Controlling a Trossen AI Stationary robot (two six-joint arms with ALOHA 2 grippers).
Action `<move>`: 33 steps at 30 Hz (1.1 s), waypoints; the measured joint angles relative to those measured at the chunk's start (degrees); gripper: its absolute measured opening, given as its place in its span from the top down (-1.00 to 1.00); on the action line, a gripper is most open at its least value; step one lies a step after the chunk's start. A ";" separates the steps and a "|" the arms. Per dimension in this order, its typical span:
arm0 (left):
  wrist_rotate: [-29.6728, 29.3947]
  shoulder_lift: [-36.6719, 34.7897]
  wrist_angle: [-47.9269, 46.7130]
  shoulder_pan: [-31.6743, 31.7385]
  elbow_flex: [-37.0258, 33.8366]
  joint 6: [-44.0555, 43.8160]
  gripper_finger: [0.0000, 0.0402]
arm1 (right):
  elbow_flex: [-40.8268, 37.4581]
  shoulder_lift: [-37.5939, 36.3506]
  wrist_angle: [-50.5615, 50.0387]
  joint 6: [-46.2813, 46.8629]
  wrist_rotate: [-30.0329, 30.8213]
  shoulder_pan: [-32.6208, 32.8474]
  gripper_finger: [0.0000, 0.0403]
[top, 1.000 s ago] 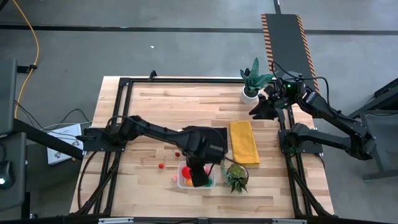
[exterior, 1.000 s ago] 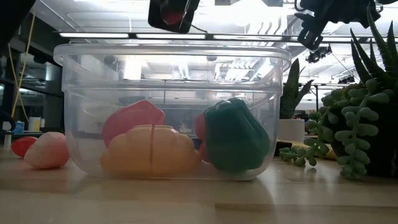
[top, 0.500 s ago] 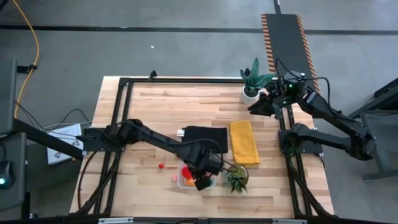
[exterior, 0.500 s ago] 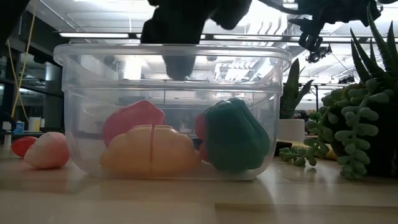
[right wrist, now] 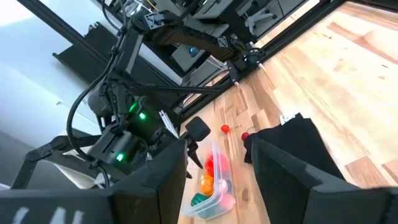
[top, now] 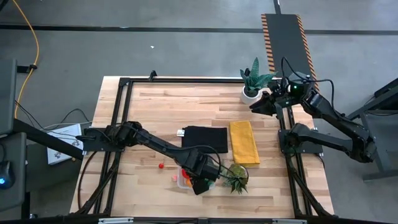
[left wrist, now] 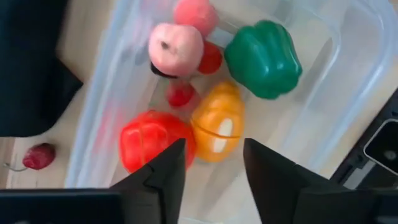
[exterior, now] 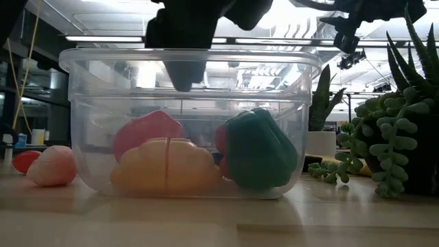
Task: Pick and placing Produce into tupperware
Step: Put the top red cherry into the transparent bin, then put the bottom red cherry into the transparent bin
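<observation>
The clear tupperware stands near the table's near edge. In the left wrist view it holds a red piece, an orange one, a green pepper, a pink fruit and small red berries. My left gripper hangs open over the tub's mouth, and one finger dips below the rim. A pink piece and a red one lie on the table left of the tub. My right gripper waits open by the far right corner.
A trailing succulent stands right against the tub's right side. A black cloth and a yellow cloth lie beyond the tub. A red berry sits on bare wood to the left. A white-potted plant stands beside my right gripper.
My left gripper has come down from above the tub until its fingers reach into the tub's mouth. A second ago something red showed in it above the rim in the low view. That no longer shows there.
</observation>
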 joint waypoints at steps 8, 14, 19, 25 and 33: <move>-1.49 -0.02 -5.93 -0.20 6.37 -1.32 0.16 | 0.00 -0.11 0.02 -0.77 1.52 -0.01 0.15; -6.43 -0.09 -18.55 1.03 14.44 -1.17 0.25 | 0.00 -0.09 0.00 -1.43 1.55 0.00 0.15; -7.46 -3.13 -18.66 2.61 15.49 1.53 0.26 | 0.00 -0.09 -0.03 -2.64 1.50 -0.02 0.15; -11.58 -12.81 -17.82 6.22 9.55 1.94 0.27 | 0.00 -0.17 -0.40 -3.08 -0.54 0.05 0.15; -16.10 -34.60 -17.90 10.99 -13.50 -4.88 0.27 | 0.00 -0.05 -0.06 -4.03 -1.38 0.07 0.15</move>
